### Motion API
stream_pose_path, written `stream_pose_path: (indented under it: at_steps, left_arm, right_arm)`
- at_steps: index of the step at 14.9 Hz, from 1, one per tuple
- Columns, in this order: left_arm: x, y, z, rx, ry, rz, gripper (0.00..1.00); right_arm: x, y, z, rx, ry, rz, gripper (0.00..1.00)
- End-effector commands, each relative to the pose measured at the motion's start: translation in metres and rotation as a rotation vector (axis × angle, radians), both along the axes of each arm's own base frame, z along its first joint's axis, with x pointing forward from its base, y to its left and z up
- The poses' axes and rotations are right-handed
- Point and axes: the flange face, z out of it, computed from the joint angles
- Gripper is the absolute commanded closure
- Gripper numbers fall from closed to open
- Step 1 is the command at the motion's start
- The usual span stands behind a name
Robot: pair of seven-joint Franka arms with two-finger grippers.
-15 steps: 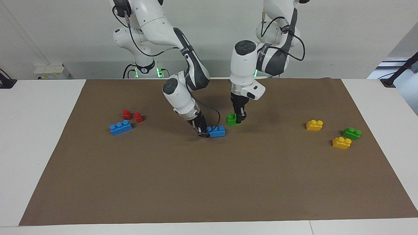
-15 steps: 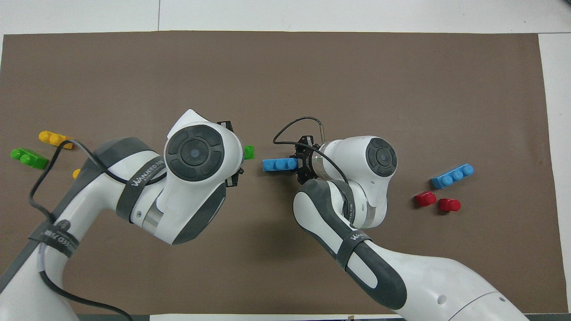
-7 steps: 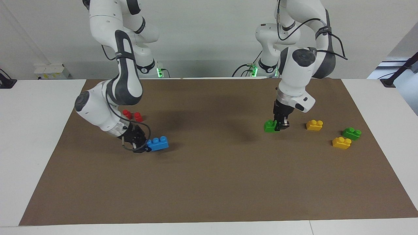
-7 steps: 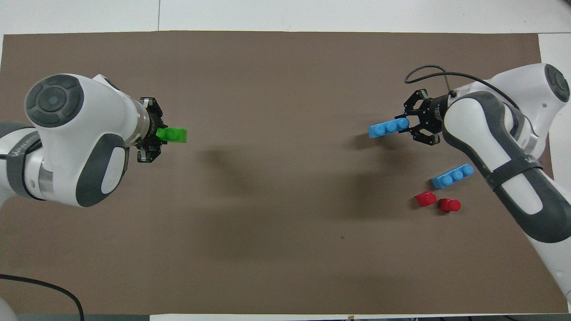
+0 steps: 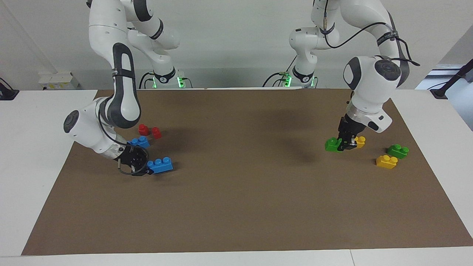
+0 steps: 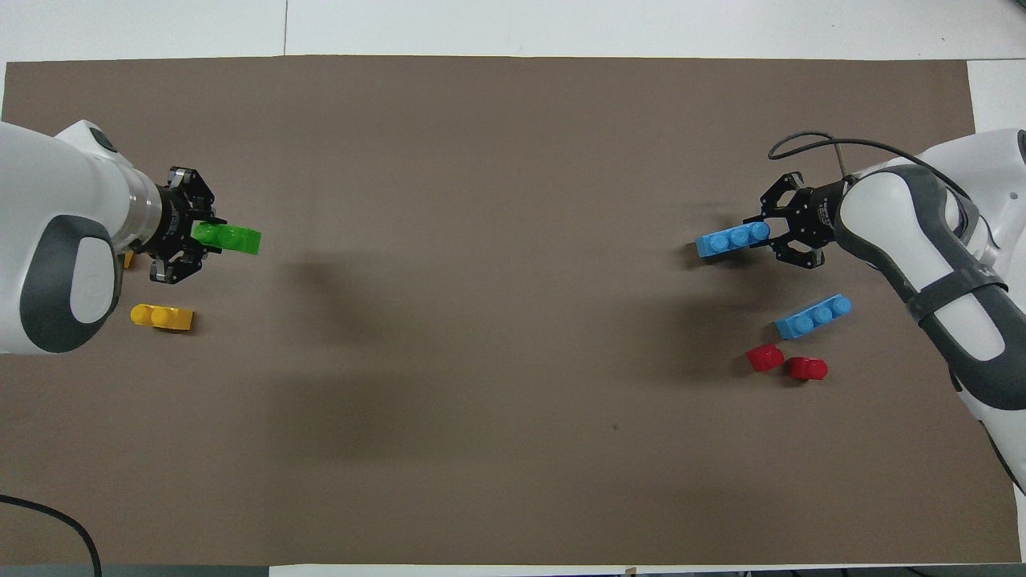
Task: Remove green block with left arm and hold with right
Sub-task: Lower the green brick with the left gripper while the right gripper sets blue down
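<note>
The green block (image 5: pixel 333 144), a small bright green two-stud plastic brick, sits pinched in my left gripper (image 5: pixel 345 146), jaws clamped on its end, high over the brown mat toward the left arm's end of the bench, just beside a yellow two-stud brick (image 5: pixel 359 141). My right gripper (image 5: pixel 146 170) has its jaws clamped on a blue three-stud brick (image 5: pixel 160 165) near the right arm's end.

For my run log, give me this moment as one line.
left gripper: shut on green block, off mat | right gripper: shut on blue brick | bricks apart
</note>
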Motion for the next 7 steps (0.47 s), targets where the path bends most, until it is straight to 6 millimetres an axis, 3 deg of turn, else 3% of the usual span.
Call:
stream_pose_path:
  at_steps: [1, 4, 5, 6, 7]
  left_arm:
    - [0.007, 0.027, -0.018, -0.013, -0.011, -0.065, 1.0]
    - [0.016, 0.053, -0.035, -0.003, -0.038, -0.109, 1.0]
    - [0.019, 0.06, -0.042, 0.0, -0.042, -0.129, 1.0]
    - [0.022, 0.065, -0.048, 0.003, -0.048, -0.148, 1.0]
    - [0.024, 0.066, -0.054, 0.005, -0.053, -0.161, 1.0]
  right_arm:
    - [-0.007, -0.021, -0.012, 0.003, -0.002, 0.027, 1.0]
    - [-0.009, -0.025, -0.014, 0.01, 0.012, 0.018, 1.0]
    - [-0.008, -0.024, -0.013, 0.009, 0.011, 0.021, 0.8]
    - [-0.007, -0.022, -0.012, 0.009, 0.009, 0.022, 0.31]
    - [-0.005, -0.019, -0.008, 0.008, 0.003, 0.026, 0.15]
